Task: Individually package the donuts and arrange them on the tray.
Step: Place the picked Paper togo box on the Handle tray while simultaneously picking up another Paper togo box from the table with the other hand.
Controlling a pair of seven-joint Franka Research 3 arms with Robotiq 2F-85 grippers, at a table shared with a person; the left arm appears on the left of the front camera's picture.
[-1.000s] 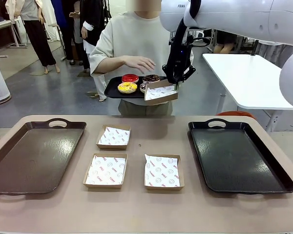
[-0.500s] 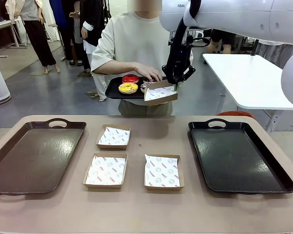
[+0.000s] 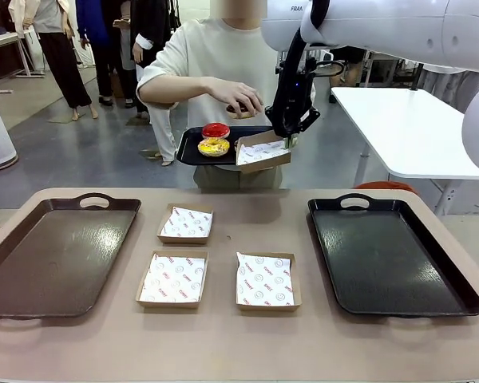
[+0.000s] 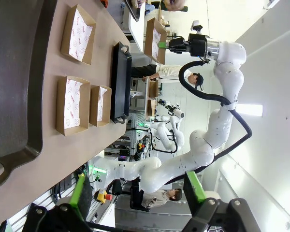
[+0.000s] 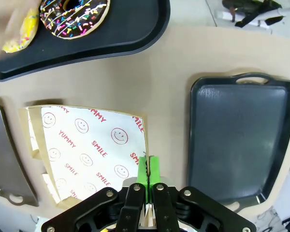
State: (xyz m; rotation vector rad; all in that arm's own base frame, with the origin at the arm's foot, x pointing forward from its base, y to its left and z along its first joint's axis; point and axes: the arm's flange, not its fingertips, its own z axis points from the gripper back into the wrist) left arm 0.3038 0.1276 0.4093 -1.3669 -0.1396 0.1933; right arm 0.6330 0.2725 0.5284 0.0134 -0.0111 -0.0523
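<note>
My right gripper point(image 3: 288, 132) is shut on the edge of a paper-lined cardboard box point(image 3: 263, 151), holding it in the air beside the small black tray point(image 3: 193, 148) that the person holds. A red donut point(image 3: 215, 130) and a yellow donut point(image 3: 214, 147) lie on that tray. The person's hand point(image 3: 235, 96) hovers above the tray with something dark in its fingers. In the right wrist view the gripper point(image 5: 147, 169) pinches the box point(image 5: 89, 147), and a chocolate sprinkled donut point(image 5: 75, 17) lies beyond it. My left gripper point(image 4: 137, 193) is open and holds nothing.
Three paper-lined boxes point(image 3: 186, 223) point(image 3: 173, 278) point(image 3: 267, 281) sit mid-table. A brown tray point(image 3: 16, 279) lies on the left and a black tray point(image 3: 455, 291) on the right, both bare. Other people stand far behind.
The person's hand dipped to the small tray and has now risen above it with something dark. My right gripper and its box have barely moved.
</note>
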